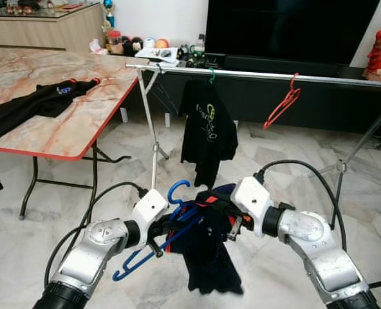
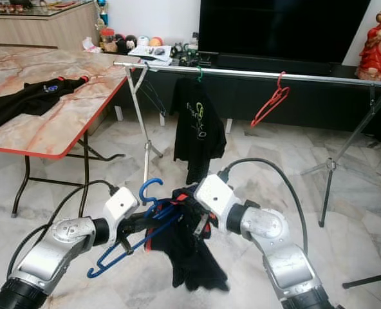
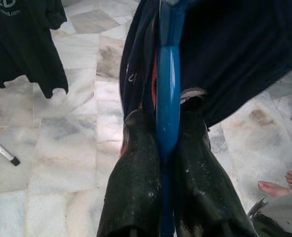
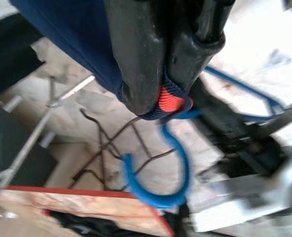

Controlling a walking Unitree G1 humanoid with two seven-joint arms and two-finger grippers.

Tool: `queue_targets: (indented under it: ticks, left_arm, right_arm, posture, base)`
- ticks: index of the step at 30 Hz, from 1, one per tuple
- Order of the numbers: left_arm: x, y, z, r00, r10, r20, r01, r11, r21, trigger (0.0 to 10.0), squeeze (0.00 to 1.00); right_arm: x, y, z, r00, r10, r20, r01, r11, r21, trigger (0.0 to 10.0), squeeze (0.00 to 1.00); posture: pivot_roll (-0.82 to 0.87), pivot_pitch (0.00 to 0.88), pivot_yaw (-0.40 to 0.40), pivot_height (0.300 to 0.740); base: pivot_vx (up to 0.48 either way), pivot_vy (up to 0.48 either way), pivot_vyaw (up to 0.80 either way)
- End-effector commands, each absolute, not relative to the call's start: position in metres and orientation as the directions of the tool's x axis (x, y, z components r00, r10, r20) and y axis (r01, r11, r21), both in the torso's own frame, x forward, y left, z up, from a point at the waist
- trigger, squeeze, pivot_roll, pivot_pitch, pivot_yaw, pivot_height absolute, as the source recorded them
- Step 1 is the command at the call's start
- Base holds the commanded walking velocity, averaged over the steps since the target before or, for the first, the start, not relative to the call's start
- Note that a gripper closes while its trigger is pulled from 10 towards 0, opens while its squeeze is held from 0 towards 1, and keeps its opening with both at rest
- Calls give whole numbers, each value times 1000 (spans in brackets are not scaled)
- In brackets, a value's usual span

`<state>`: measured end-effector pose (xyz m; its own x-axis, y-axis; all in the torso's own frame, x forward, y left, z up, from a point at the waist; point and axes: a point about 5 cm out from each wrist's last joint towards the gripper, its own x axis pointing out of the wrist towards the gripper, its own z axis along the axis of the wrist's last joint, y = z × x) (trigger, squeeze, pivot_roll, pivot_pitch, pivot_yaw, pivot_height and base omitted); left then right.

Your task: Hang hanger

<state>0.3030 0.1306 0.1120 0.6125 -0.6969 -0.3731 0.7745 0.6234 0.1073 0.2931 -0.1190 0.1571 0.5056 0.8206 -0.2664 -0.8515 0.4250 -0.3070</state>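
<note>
In front of the robot, above the pale marble-tile floor point(image 1: 287, 148), both grippers hold one garment on a hanger between them. The left gripper point(image 1: 157, 235) has its two black fingers point(image 3: 136, 182) pressed together on the shaft of a blue plastic hanger point(image 1: 153, 248), pinching it; the hanger's hook point(image 1: 177, 191) rises open-ended above the grip and its lower arm slopes down towards the floor. A dark navy shirt with orange-red trim point(image 1: 206, 257) is draped over the hanger and hangs slack below both grippers. The right gripper point(image 1: 232, 222) has its fingers closed on the shirt's collar edge, where an orange-red patch point(image 4: 169, 102) shows between the fingertips.

Beyond them a long silver metal clothes rail point(image 1: 255, 75) runs across the room on folding legs. A black T-shirt with a pale printed logo point(image 1: 207, 125) hangs near the rail's left end on a green hook, and a bare red hanger point(image 1: 282, 102) hangs tilted further along to the right, well apart from it.

To the left stands a folding table with a marble-pattern top and red edge point(image 1: 68, 129); a black garment point(image 1: 42, 100) lies across it, one part reaching over the near-left edge. A person's bare toes point(image 3: 286, 183) rest on the floor in the left wrist view.
</note>
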Motion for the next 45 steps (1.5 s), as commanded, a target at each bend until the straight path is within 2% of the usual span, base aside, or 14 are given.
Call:
queue_targets:
  ticks: [1, 5, 8, 10, 11, 12, 14, 18, 24, 29, 30, 36, 42, 45]
  left_arm:
    - [306, 132, 116, 627, -693, -356, 766, 632, 118, 10000, 0]
    - [306, 131, 116, 627, -693, -355, 766, 632, 117, 10000, 0]
    - [306, 130, 116, 624, -699, -349, 768, 631, 108, 10000, 0]
    - [306, 130, 116, 624, -700, -347, 768, 631, 108, 10000, 0]
    - [305, 128, 116, 609, -714, -346, 779, 620, 93, 10000, 0]
    - [305, 128, 116, 609, -714, -346, 779, 620, 93, 10000, 0]
    - [301, 126, 116, 570, -742, -354, 806, 588, 67, 10000, 0]
    - [292, 124, 116, 499, -785, -368, 849, 529, 23, 10000, 0]
    - [282, 124, 118, 401, -840, -365, 895, 445, -39, 10000, 0]
    - [282, 124, 121, 384, -852, -355, 903, 426, -47, 10000, 0]
    - [285, 124, 124, 403, -852, -333, 896, 442, -45, 10000, 0]
    - [297, 123, 130, 494, -824, -277, 850, 524, -43, 10000, 0]
    - [308, 123, 132, 577, -783, -232, 796, 603, -57, 10000, 0]
    - [309, 122, 131, 584, -778, -229, 788, 612, -69, 10000, 0]
  right_arm:
    - [290, -116, 164, 481, 840, -252, -856, 387, -343, 10000, 0]
    - [289, -118, 162, 466, 841, -274, -864, 367, -345, 10000, 0]
    - [282, -124, 154, 413, 831, -372, -887, 275, -370, 10000, 0]
    - [281, -126, 153, 410, 824, -391, -888, 263, -378, 10000, 0]
    - [294, -139, 148, 510, 737, -443, -833, 296, -467, 10000, 0]
    - [294, -139, 148, 510, 737, -443, -833, 296, -467, 10000, 0]
    - [308, -149, 149, 611, 662, -434, -768, 363, -527, 10000, 0]
    - [313, -149, 155, 624, 683, -381, -757, 406, -512, 10000, 0]
    - [308, -140, 163, 500, 801, -331, -834, 341, -435, 10000, 0]
    - [306, -142, 162, 426, 834, -350, -873, 278, -401, 10000, 0]
    - [305, -144, 160, 376, 852, -364, -896, 235, -377, 10000, 0]
    - [293, -131, 165, 255, 917, -306, -933, 150, -327, 10000, 0]
    - [286, -129, 163, 199, 937, -286, -949, 112, -294, 10000, 0]
    - [285, -130, 162, 194, 939, -285, -952, 110, -285, 10000, 0]
  posture:
    - [148, 34, -34, 740]
    - [149, 31, -35, 740]
    - [146, 29, -35, 740]
    - [144, 29, -35, 740]
    - [143, 28, -36, 740]
    - [143, 28, -36, 740]
    - [140, 27, -37, 740]
    - [142, 30, -39, 740]
    - [139, 40, -39, 740]
    - [138, 39, -42, 740]
    - [141, 39, -45, 740]
    - [144, 38, -47, 740]
    - [142, 35, -50, 740]
    - [142, 35, -54, 740]
  base:
    - [0, 0, 0]
    - [0, 0, 0]
    - [0, 0, 0]
    - [0, 0, 0]
    - [0, 0, 0]
    - [0, 0, 0]
    - [0, 0, 0]
    - [0, 0, 0]
    - [0, 0, 0]
    - [0, 0, 0]
    - [0, 0, 0]
    - [0, 0, 0]
    - [0, 0, 0]
    - [0, 0, 0]
